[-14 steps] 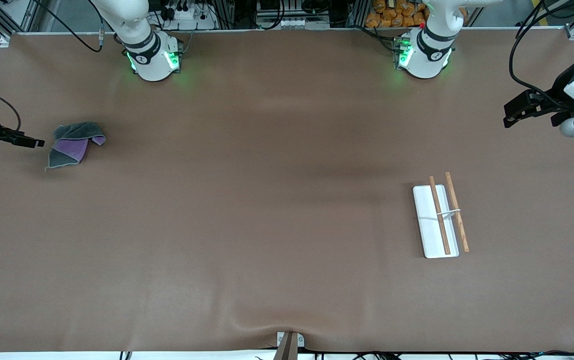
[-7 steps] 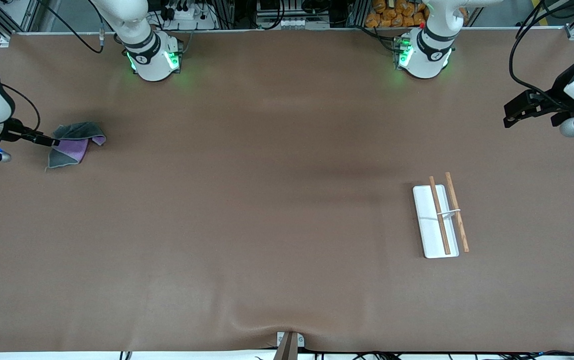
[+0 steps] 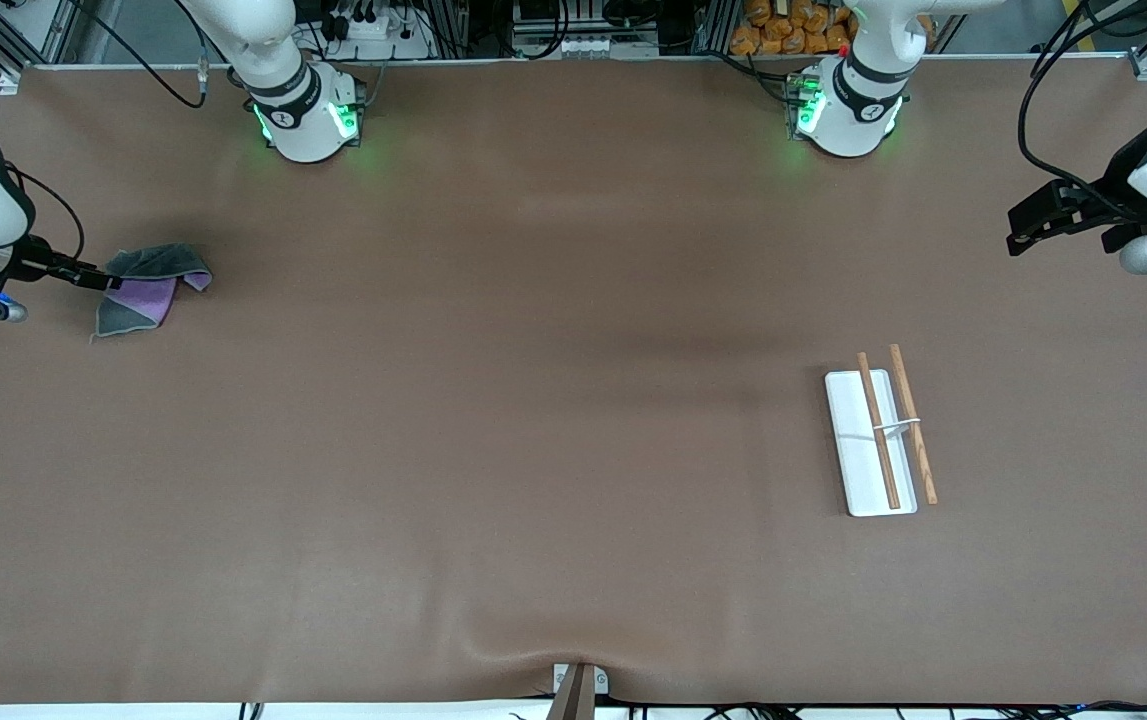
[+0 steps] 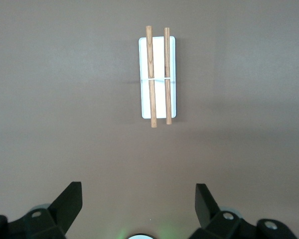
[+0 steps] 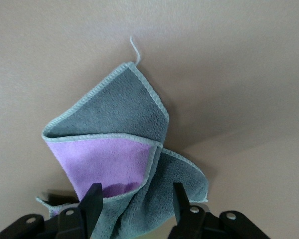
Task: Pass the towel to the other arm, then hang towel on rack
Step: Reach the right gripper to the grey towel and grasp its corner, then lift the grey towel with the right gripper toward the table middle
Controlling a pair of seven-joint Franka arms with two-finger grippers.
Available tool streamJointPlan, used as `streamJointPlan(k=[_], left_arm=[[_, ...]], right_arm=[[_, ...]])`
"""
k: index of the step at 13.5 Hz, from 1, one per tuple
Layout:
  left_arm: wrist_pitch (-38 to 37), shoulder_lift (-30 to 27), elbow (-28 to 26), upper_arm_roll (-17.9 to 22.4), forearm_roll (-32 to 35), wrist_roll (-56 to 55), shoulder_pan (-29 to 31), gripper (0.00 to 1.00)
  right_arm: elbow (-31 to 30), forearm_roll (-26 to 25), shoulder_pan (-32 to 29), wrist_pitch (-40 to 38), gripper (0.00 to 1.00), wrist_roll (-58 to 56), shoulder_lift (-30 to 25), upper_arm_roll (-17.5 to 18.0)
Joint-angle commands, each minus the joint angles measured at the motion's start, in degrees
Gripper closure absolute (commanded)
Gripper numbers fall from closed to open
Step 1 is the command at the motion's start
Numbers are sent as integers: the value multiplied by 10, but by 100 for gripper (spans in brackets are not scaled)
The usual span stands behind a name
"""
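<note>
The towel (image 3: 148, 287) lies crumpled on the table at the right arm's end, dark grey with a purple face showing. In the right wrist view the towel (image 5: 122, 149) fills the middle. My right gripper (image 3: 105, 281) is open at the towel's edge, its fingers (image 5: 92, 198) spread over the folded cloth and holding nothing. The rack (image 3: 878, 430), a white base plate with two wooden rods, lies toward the left arm's end; it also shows in the left wrist view (image 4: 157, 74). My left gripper (image 3: 1018, 225) is open and empty, waiting high over the table's end.
The brown table mat (image 3: 533, 400) has a raised wrinkle at the edge nearest the front camera (image 3: 578, 660). The two arm bases (image 3: 308, 115) stand along the farthest edge.
My right gripper has moved toward the towel from the table's end and now reaches its edge. The left arm, towel and rack have not moved.
</note>
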Motion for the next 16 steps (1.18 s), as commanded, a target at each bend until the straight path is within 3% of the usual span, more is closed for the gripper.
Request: streamJointPlan(k=[1,4,6,8,13,16], left_arm=[[-3,-2,5,-2,-3,5,4,0],[-3,-4,5,-2,-3,6,4,0],[-3,-6,5,-1,-3,6,5,0],[-4,-7,5,-1,-3,6,5,0],[-4,-6,5,-1,-4,6,6,0],[-3,-7,5,-1,-5,6,6,0]], right_arm=[[-4,9,-18,16,36,-7,10,12],[-4,9,-17,20,58,-6,14,12],[-4,12,-17,20,81,-5,15,12],[-4,21,-16,20,91,-5,16,12],[-3,22,-14,21,100,-4,25,12],[6,43,3,-17,100,-2,8,17]])
